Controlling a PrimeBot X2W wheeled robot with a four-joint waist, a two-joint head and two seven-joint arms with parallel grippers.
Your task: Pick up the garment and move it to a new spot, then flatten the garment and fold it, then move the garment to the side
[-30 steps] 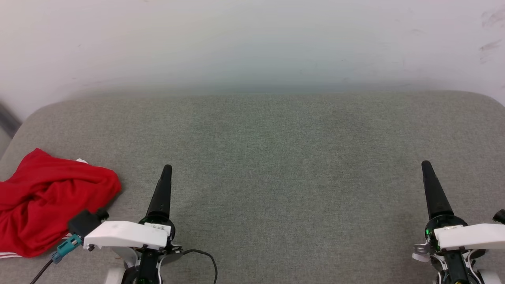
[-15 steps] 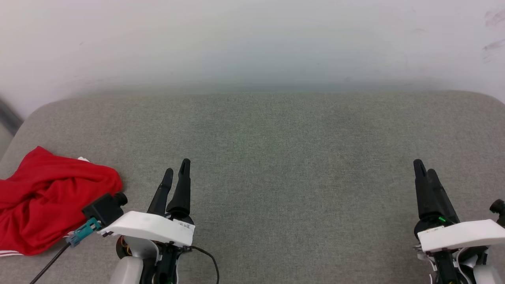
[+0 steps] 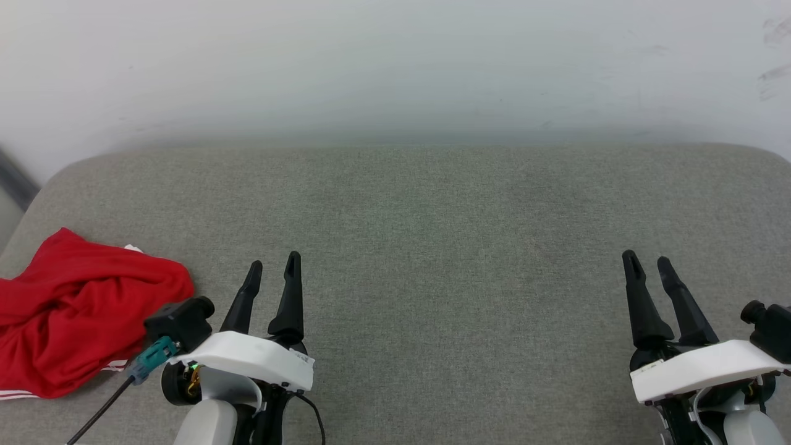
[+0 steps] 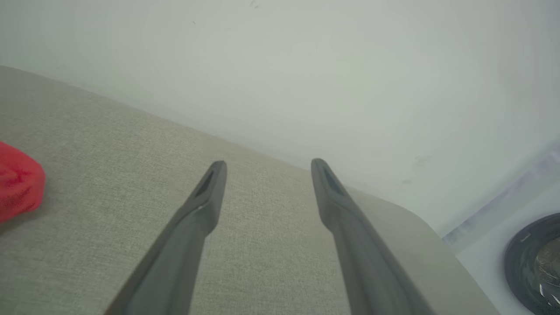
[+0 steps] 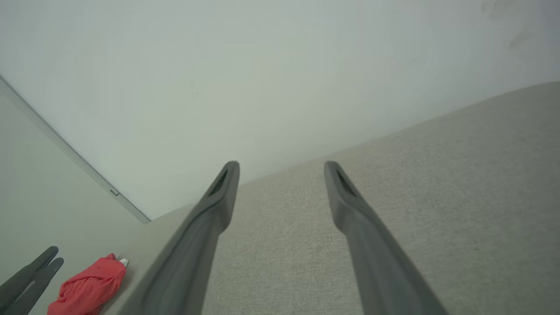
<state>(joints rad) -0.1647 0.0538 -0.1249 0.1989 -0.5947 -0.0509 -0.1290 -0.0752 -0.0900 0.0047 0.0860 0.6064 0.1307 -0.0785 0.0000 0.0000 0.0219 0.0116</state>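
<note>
— Where is the red T-shirt (image 3: 80,321)?
— Crumpled in a heap at the far left of the grey fabric surface (image 3: 432,235), with its striped trim (image 3: 13,394) showing at the near edge.
— And the grippers?
— The left gripper (image 3: 274,261) hovers just right of the heap, fingers spread, holding nothing. The right gripper (image 3: 646,258) is well apart on the right, likewise spread and empty.

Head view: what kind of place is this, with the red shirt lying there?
Probably a bare indoor test room: a grey fabric-covered pad against a plain white wall, with a crumpled red garment at its left edge.
</note>
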